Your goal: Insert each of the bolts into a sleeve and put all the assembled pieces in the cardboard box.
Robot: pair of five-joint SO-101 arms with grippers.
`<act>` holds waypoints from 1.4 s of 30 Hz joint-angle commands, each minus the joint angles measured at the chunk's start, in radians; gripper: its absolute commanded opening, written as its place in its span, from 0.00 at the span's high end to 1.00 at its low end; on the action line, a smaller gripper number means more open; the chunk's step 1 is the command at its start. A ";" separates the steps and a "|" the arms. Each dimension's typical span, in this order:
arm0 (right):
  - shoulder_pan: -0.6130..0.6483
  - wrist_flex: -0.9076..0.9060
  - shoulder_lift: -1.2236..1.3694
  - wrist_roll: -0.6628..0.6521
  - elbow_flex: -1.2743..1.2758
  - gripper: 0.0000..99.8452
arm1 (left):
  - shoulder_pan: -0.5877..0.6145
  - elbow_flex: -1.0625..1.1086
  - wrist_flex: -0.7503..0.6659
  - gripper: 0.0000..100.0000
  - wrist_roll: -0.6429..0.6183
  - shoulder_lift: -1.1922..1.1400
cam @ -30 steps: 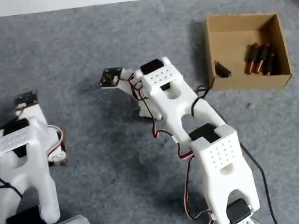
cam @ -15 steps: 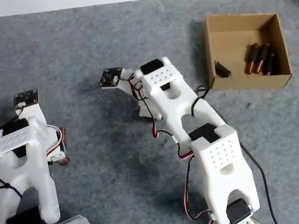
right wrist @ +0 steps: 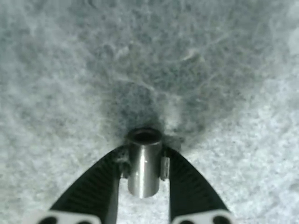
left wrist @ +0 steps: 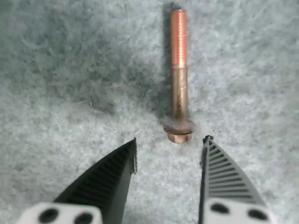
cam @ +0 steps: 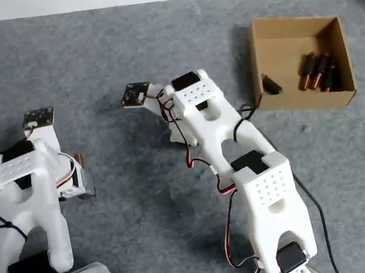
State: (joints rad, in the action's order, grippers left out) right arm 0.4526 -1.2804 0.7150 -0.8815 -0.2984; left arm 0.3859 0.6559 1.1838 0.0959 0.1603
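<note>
Left pincer (left wrist: 170, 140) released, tips level with the head of the bolt (left wrist: 179, 74): should advance to mid-shank before clenching; right pincer (right wrist: 144, 161) grasps sleeve (right wrist: 144, 179), bore clear.

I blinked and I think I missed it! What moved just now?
The left hand swung a little toward the right hand. It is open, with the bolt lying on the carpet just ahead of it. I can't see anything grabbed or dropped. The right hand stayed put, shut on the sleeve. The cardboard box and the pieces inside didn't move.
</note>
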 commanded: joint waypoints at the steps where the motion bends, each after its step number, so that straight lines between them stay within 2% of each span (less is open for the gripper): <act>1: -0.007 -0.002 0.007 0.008 0.045 0.99 | -0.016 -0.044 0.000 0.79 0.008 0.002; 6: -0.007 -0.004 0.007 0.008 0.045 0.99 | -0.016 -0.102 0.006 0.79 0.005 -0.137; 10: -0.007 -0.004 0.007 0.008 0.045 0.99 | -0.013 -0.228 0.017 0.79 0.005 -0.318; 18: -0.007 -0.002 0.007 0.008 0.045 0.99 | -0.016 -0.547 0.238 0.79 -0.009 -0.535; 21: -0.007 -0.002 0.007 0.008 0.045 0.99 | -0.016 -0.618 0.265 0.80 -0.089 -0.576; 23: -0.007 -0.002 0.007 0.008 0.045 0.99 | -0.018 -0.648 0.264 0.88 -0.141 -0.591; 25: -0.007 -0.002 0.007 0.008 0.045 0.99 | -0.030 -0.670 0.265 1.00 -0.176 -0.596; 27: -0.007 -0.002 0.007 0.008 0.045 0.99 | -0.047 -0.671 0.273 0.96 -0.207 -0.596; 30: -0.007 -0.002 0.007 0.008 0.045 0.99 | -0.077 -0.677 0.273 1.00 -0.305 -0.595; 34: -0.007 -0.002 0.007 0.008 0.045 0.99 | -0.116 -0.705 0.270 0.99 -0.511 -0.595; 37: -0.007 -0.002 0.007 0.008 0.045 0.99 | -0.113 -0.796 0.273 0.99 -0.694 -0.593; 42: -0.007 -0.001 0.008 0.008 0.045 0.99 | -0.113 -1.024 0.285 0.99 -0.881 -0.598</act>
State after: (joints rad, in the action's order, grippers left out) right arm 0.4526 -1.2804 0.7150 -0.8815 -0.2984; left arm 0.2938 -0.2094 1.4538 -0.6820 -0.4473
